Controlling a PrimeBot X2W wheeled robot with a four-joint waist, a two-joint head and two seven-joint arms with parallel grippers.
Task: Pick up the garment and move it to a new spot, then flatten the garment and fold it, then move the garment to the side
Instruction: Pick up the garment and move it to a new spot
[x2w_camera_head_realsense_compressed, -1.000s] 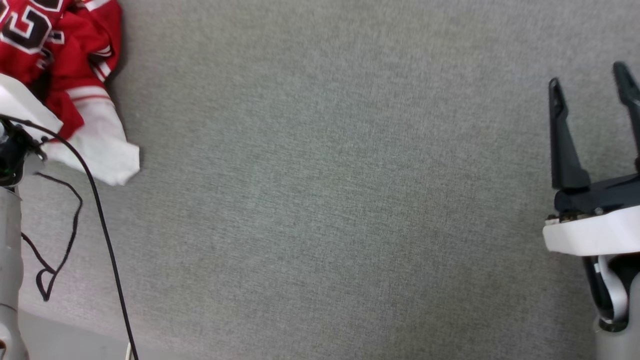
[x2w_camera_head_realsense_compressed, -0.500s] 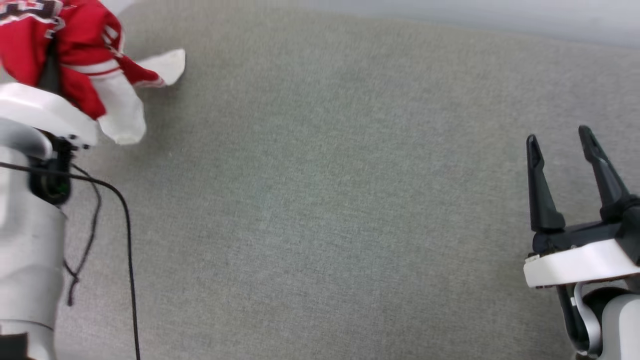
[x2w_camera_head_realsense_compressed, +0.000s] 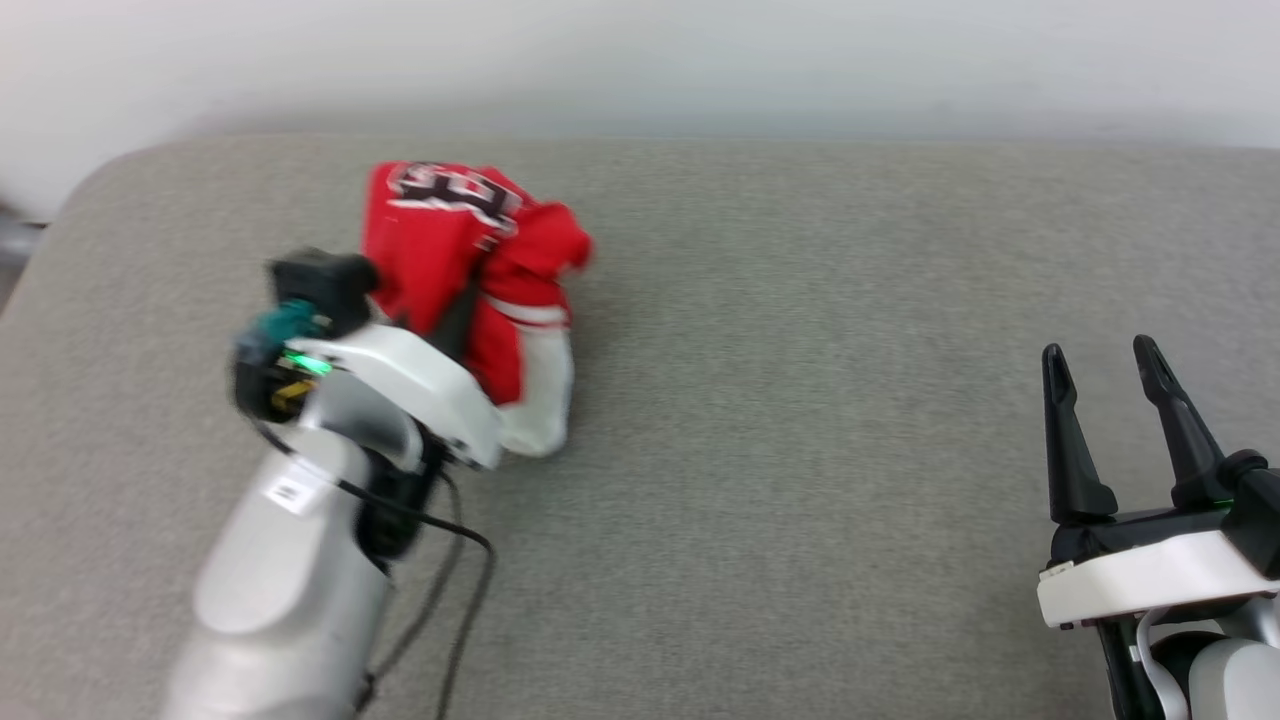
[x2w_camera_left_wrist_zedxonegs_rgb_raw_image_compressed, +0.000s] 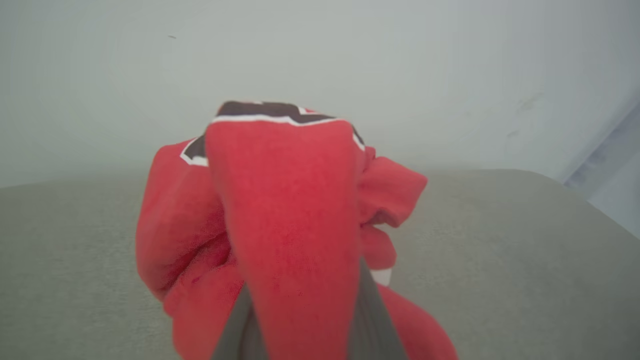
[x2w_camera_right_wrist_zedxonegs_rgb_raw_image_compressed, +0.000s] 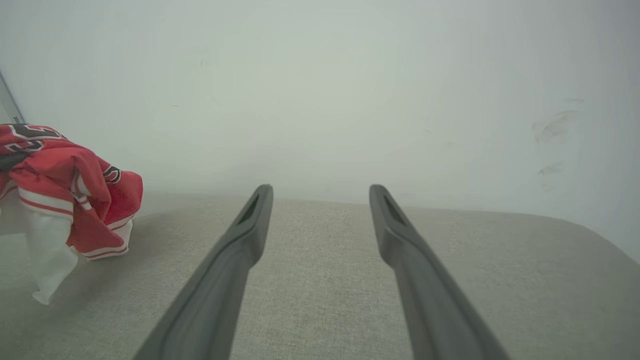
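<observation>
The garment (x2w_camera_head_realsense_compressed: 470, 260) is a bunched red jersey with black white-edged numerals and a white sleeve hanging down. My left gripper (x2w_camera_head_realsense_compressed: 455, 320) is shut on it, left of the surface's centre. In the left wrist view the red garment (x2w_camera_left_wrist_zedxonegs_rgb_raw_image_compressed: 285, 225) drapes over the grey fingers (x2w_camera_left_wrist_zedxonegs_rgb_raw_image_compressed: 372, 315) and hides their tips. In the right wrist view the garment (x2w_camera_right_wrist_zedxonegs_rgb_raw_image_compressed: 65, 185) hangs at the far left, its white sleeve dangling close to the surface. My right gripper (x2w_camera_head_realsense_compressed: 1100, 360) stands open over the right side with nothing between its fingers, as the right gripper (x2w_camera_right_wrist_zedxonegs_rgb_raw_image_compressed: 321, 192) does in its own view.
A grey fabric-covered surface (x2w_camera_head_realsense_compressed: 800, 400) spreads under both arms, with a rounded far-left corner (x2w_camera_head_realsense_compressed: 90, 180) and a pale wall (x2w_camera_head_realsense_compressed: 640, 60) behind its far edge. A black cable (x2w_camera_head_realsense_compressed: 450, 560) trails from my left forearm.
The head camera has tilted up, bringing the far edge and wall into view. My left gripper has carried the bunched garment rightward toward the middle. The right gripper stays open.
</observation>
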